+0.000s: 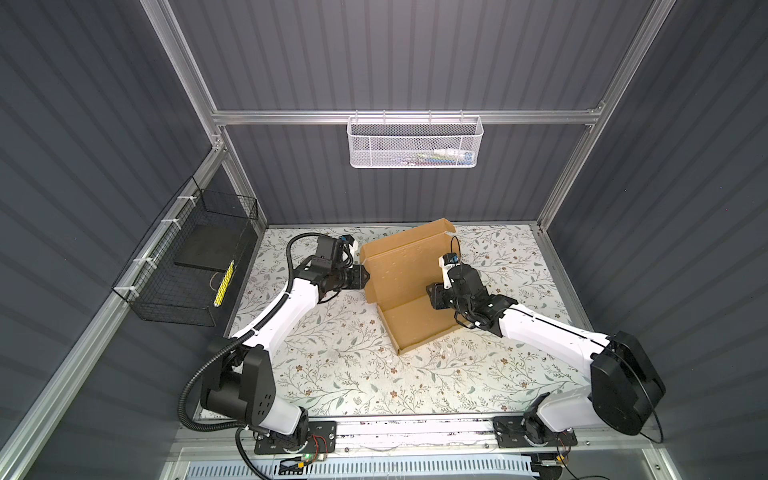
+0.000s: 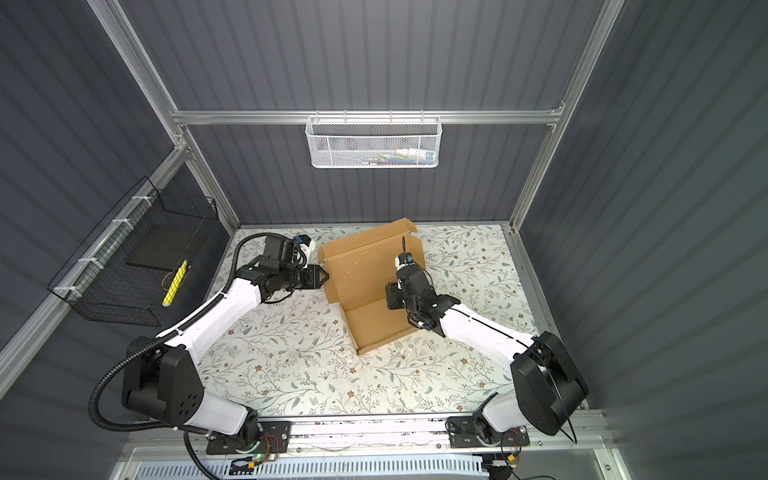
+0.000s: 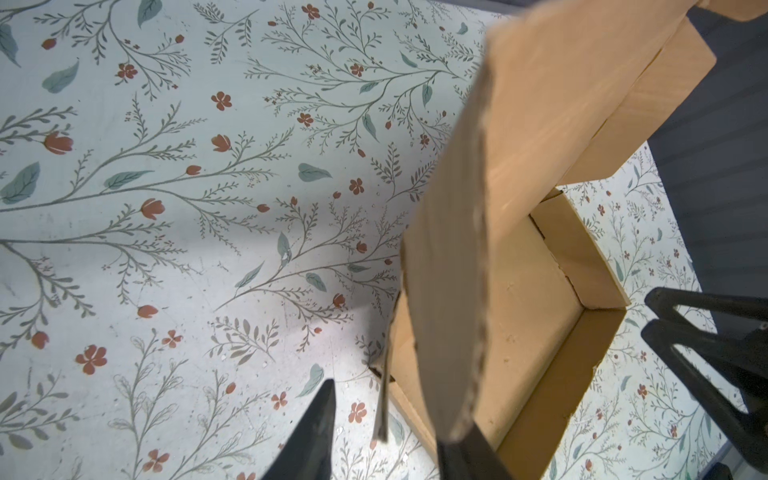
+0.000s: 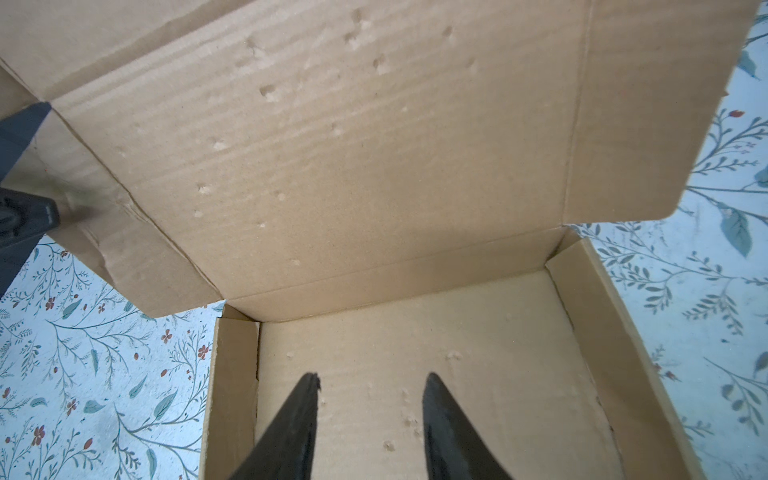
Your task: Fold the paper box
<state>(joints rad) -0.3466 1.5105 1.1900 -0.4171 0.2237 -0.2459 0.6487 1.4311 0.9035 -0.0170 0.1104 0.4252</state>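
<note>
The paper box point(image 1: 399, 270) point(image 2: 361, 270) is brown cardboard lying askew at the middle back of the table. Its shallow tray point(image 1: 415, 326) has raised walls, and the lid point(image 4: 374, 145) stands tilted up behind it. My left gripper point(image 1: 365, 277) point(image 2: 326, 276) point(image 3: 395, 411) is at the lid's left side flap point(image 3: 449, 270). Its jaws stand apart around the flap's edge, with a gap still showing at one finger point(image 3: 320, 428). My right gripper point(image 1: 432, 296) point(image 2: 390, 296) point(image 4: 372, 378) hovers over the tray floor, open with nothing between its fingers.
A black wire basket point(image 1: 183, 266) on the left wall holds a black slab and a yellow strip. A white mesh basket point(image 1: 415, 141) hangs on the back rail. The floral table cover point(image 1: 353, 365) reaches to the frame posts and the front rail.
</note>
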